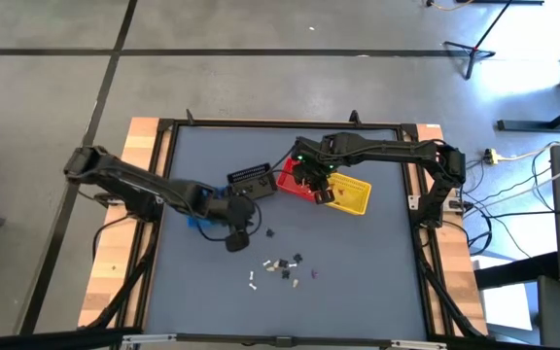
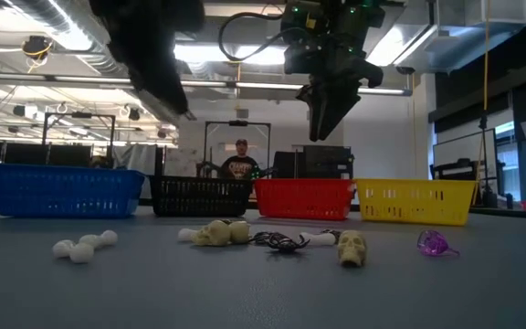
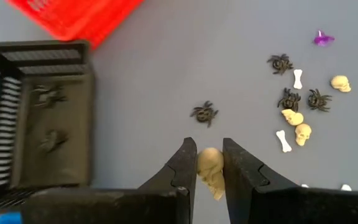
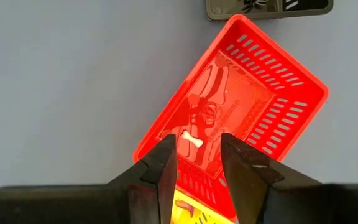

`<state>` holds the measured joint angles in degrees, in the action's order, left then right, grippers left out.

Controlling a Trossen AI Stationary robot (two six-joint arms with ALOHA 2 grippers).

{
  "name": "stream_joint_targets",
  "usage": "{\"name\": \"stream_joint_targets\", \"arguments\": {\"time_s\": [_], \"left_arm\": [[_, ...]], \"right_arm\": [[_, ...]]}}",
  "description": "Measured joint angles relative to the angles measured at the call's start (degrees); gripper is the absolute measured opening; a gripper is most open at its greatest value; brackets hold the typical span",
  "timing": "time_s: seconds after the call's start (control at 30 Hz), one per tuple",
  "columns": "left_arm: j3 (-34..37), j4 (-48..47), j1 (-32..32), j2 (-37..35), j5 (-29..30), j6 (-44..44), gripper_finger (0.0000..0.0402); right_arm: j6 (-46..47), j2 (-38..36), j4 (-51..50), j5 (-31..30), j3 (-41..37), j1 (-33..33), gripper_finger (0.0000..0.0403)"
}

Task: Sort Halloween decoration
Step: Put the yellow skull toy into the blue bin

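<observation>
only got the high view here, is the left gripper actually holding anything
observer: yes, the left wrist view shows the left gripper shut on a small cream plastic skull, well above the table.
operator: and the right one over the red basket, got anything
observer: no, the right gripper is open and empty above the red plastic basket. A tiny white bone shows inside that basket, below the fingers.
</observation>
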<state>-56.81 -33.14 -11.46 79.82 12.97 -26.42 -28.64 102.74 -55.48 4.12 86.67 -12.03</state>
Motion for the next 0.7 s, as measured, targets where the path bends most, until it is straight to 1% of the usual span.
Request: {"name": "stream_joint_targets", "arguments": {"time_s": [0.1, 0.27, 0.33, 0.47, 0.57, 0.7], "left_arm": [[0.0, -4.8, 1.4, -3.1, 0.2, 0.0, 0.0039], [0.0, -14.4, 3.4, -7.4, 2.4, 0.0, 0.0039], [0.0, -18.7, 4.3, -8.6, 2.9, -0.1, 0.0039], [0.0, -24.2, 6.0, -9.5, 2.9, -0.1, 0.0039], [0.9, -24.9, 6.7, -9.5, 3.0, -0.1, 0.0039], [4.4, -23.4, 7.0, -9.5, 2.7, -0.6, 0.0039]], "right_arm": [[0.0, 0.0, 0.1, 0.0, 0.0, 0.0, 0.0124], [0.0, 0.0, 0.1, 0.0, 0.0, 0.0, 0.0124], [0.0, 0.0, 0.1, 0.0, 0.0, 0.0, 0.0124], [0.0, 0.0, 0.1, 0.0, 0.0, 0.0, 0.0124], [0.0, 0.0, 0.1, 0.0, 0.0, 0.0, 0.0124], [0.0, 0.0, 0.1, 0.0, 0.0, 0.0, 0.0124]]}}
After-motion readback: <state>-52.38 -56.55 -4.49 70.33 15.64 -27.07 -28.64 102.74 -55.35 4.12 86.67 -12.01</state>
